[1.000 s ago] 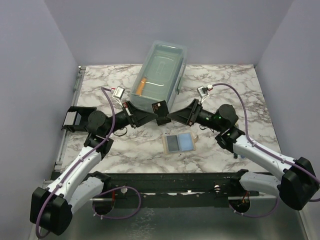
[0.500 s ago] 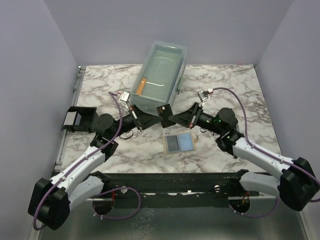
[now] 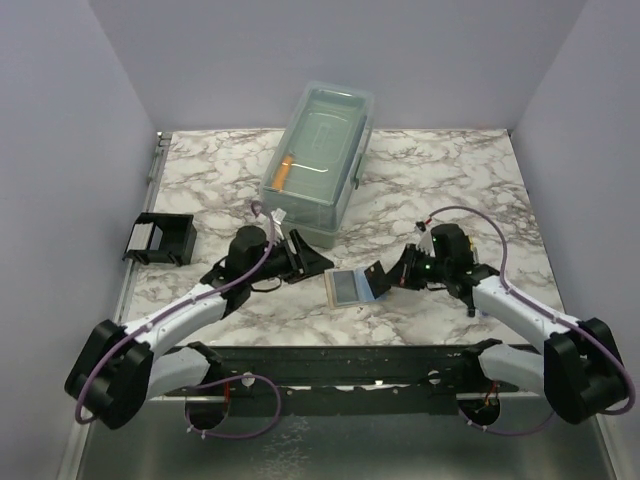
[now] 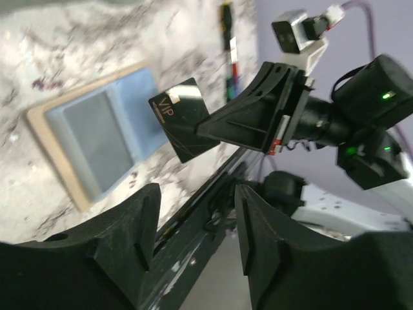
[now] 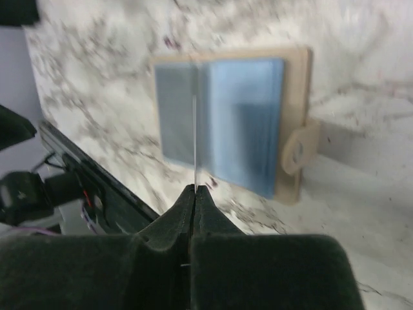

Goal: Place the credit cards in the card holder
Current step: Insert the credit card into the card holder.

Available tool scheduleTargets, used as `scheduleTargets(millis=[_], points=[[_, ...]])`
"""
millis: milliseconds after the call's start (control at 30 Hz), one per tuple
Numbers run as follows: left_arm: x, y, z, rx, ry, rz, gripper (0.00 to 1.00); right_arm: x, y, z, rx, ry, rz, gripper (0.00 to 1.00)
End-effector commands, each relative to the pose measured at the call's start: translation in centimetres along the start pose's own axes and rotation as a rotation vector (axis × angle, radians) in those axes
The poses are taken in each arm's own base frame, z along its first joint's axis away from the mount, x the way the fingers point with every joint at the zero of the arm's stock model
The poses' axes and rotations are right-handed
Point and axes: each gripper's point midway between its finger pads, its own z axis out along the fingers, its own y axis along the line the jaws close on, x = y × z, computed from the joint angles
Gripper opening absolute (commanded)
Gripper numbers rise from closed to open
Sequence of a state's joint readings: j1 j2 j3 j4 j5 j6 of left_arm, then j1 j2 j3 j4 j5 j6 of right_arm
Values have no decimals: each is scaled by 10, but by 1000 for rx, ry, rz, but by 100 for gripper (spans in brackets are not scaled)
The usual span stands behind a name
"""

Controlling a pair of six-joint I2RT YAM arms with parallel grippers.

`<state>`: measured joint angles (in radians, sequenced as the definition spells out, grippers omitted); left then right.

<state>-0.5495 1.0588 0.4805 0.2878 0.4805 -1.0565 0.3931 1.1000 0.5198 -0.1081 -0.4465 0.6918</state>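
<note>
My right gripper (image 5: 195, 188) is shut on a black card marked VIP (image 4: 181, 119), which shows edge-on (image 5: 195, 142) in the right wrist view. It hangs just above an open tan card holder with a dark grey and a light blue inner side. My left gripper (image 4: 197, 194) stands open and empty a little to the left of the card holder, facing the held card. A black box sits at the table's left edge, apart from both grippers.
A large clear lidded box (image 3: 320, 165) with an orange item inside stands at the back middle. The black rail (image 3: 340, 365) of the arm mounts runs along the near table edge, close below the card holder.
The left gripper opened, let go of the black card and moved lower. The right gripper shut on that card and carried it down over the card holder.
</note>
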Motion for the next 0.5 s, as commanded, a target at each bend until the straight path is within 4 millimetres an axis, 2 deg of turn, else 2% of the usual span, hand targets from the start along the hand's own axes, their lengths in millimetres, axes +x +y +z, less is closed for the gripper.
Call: scheduleTargets(millis=[0,133,267,333,467], points=[[27,30,23,-119,98,46,52,42,-9,3,-115,168,-56,0],[37,39,42,-156,150,84,45,47,-10,9,-170,168,-58,0],[40,56,54,-213,159,99,39,51,-16,14,-171,188,-55,0],[41,64,58,-243,157,102,39,51,-16,15,-182,187,-61,0],[49,84,62,-319,163,78,45,47,-19,16,-156,179,-71,0]])
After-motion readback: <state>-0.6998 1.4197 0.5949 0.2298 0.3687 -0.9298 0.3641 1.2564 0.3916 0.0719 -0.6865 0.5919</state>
